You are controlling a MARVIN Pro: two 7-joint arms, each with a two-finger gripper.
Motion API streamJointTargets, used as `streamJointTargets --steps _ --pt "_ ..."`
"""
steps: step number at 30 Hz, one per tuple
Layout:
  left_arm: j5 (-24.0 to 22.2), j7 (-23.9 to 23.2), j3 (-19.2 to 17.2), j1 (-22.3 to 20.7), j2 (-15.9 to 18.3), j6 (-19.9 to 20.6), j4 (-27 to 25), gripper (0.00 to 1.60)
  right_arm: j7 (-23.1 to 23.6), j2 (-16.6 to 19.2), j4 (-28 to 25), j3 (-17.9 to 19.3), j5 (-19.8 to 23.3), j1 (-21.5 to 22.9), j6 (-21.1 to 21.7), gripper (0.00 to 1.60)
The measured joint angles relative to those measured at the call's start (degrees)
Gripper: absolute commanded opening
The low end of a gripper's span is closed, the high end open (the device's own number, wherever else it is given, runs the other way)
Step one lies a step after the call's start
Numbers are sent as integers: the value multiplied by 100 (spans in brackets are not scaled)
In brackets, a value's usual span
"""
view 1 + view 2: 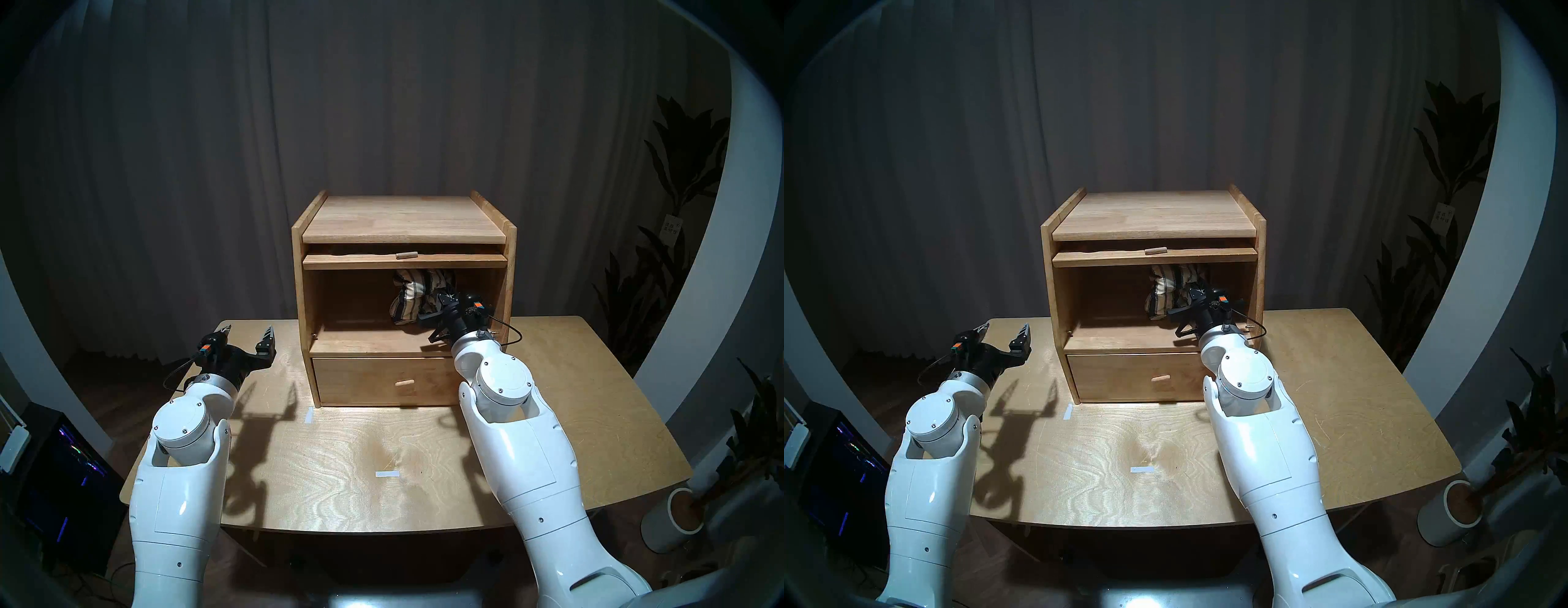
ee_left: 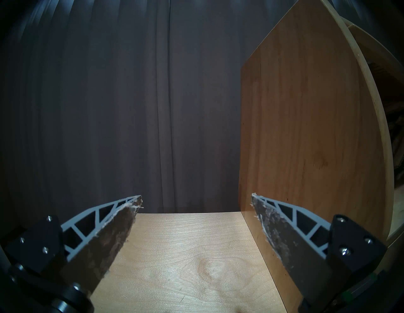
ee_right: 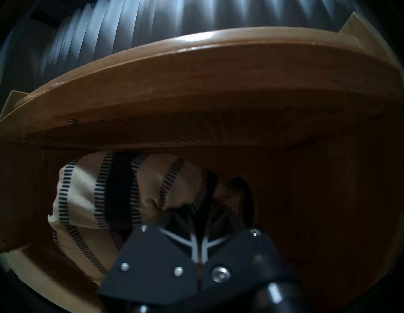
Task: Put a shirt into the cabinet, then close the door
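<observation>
The right gripper [image 1: 428, 306] is clamped on the striped shirt [image 1: 413, 297] inside the cabinet [image 1: 399, 220] on the bench [image 1: 572, 382] — door [image 1: 403, 260] raised — while the left gripper [image 1: 248, 335] gapes wide, holding nothing.

Striped cream shirt [image 1: 413, 299] bunched inside open cabinet [image 1: 305, 293]

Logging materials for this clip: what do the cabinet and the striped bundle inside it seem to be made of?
Cabinet: light solid wood by the look, smooth and slightly glossy; grain and plank joints show on top. Shirt: soft woven fabric, probably cotton, matte cream with dark stripes; it creases and bunches.
</observation>
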Motion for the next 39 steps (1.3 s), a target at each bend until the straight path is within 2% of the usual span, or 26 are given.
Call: streamJointTargets --steps 6,18,31,32,33,34,39 --pt "0 5 0 1 1 0 -2 160 106 -122 517 17 22 308 -194 0" --pt "3 28 1 3 1 0 -9 160 325 -128 1261 -95 -224 896 -262 0" --pt "8 55 3 6 2 1 -18 160 443 -164 2016 41 -95 1352 -539 0" --pt "8 56 3 6 2 1 -19 160 446 -165 2034 44 -90 1365 -555 72" --pt "8 58 3 6 2 1 -20 160 450 -168 2054 50 -84 1385 -580 72" --pt "8 59 3 6 2 1 -20 160 451 -169 2055 51 -82 1391 -589 160" --pt "8 68 5 8 3 2 -23 160 421 -176 1977 62 -76 1396 -653 160"
